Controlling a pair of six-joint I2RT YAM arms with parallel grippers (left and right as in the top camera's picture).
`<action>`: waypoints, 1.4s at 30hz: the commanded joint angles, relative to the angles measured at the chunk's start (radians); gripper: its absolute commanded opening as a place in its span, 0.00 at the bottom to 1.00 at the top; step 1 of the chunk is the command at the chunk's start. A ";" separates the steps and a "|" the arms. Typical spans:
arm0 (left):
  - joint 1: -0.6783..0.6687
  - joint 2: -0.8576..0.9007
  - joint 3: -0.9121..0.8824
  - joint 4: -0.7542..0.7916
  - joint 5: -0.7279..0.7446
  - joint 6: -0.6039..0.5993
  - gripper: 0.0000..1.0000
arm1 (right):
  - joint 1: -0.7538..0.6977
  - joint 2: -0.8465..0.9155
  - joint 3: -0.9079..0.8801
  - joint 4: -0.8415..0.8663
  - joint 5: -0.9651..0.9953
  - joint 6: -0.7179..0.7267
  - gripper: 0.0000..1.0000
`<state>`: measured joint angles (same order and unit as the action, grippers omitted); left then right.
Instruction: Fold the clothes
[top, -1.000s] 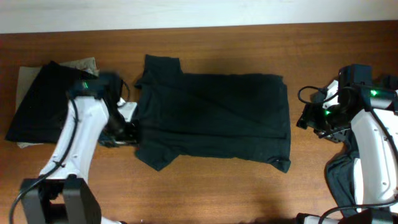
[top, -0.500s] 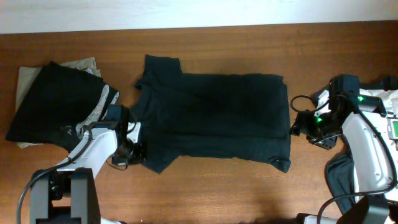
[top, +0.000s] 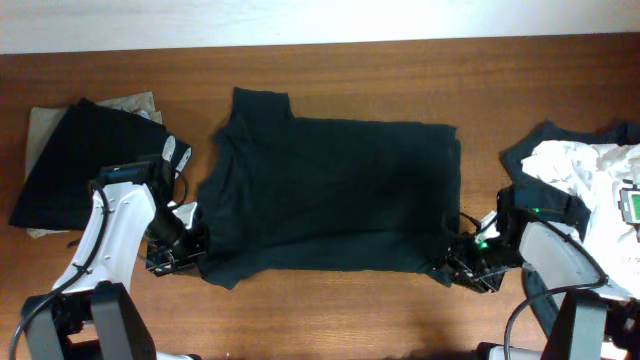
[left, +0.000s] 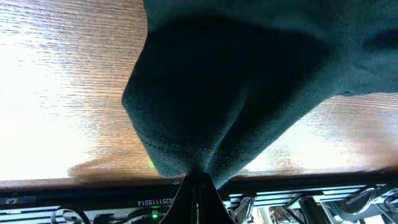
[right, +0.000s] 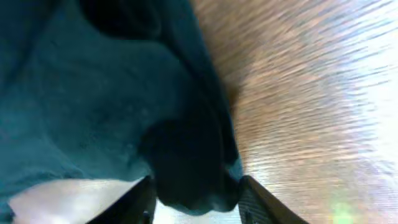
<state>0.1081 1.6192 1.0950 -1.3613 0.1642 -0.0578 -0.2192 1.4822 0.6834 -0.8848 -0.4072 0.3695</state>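
The black T-shirt (top: 330, 190) lies spread flat in the middle of the wooden table (top: 350, 80), collar side to the left. My left gripper (top: 187, 252) is at its lower left corner, shut on a pinch of the sleeve hem. In the left wrist view the fabric (left: 236, 93) rises from the closed left gripper (left: 198, 182). My right gripper (top: 456, 262) is at the shirt's lower right corner. In the right wrist view the right gripper (right: 196, 199) has its fingers apart, with a bunched fold of the shirt (right: 93, 93) between them.
A folded stack, black over beige (top: 75, 165), sits at the table's left end. A loose pile of white and dark clothes (top: 585, 175) lies at the right end, close behind my right arm. A pale wall strip runs along the table's far edge.
My left gripper shut on the shirt's lower left corner and drew it left and towards the front. My right arm came down from mid-right to the lower right corner, jaws narrowing round the fabric.
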 joint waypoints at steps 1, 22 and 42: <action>0.006 -0.020 0.020 0.002 -0.025 -0.002 0.00 | 0.002 -0.004 -0.007 0.029 -0.052 0.002 0.10; 0.075 -0.059 0.106 0.465 0.225 0.100 0.00 | -0.016 0.000 0.299 0.014 0.052 -0.068 0.05; -0.026 0.060 -0.148 0.686 0.021 0.187 0.00 | -0.101 0.095 0.048 0.269 -0.026 -0.129 0.54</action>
<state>0.0834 1.6688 0.9516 -0.6964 0.1921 0.1196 -0.3138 1.5776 0.7837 -0.6827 -0.3401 0.2474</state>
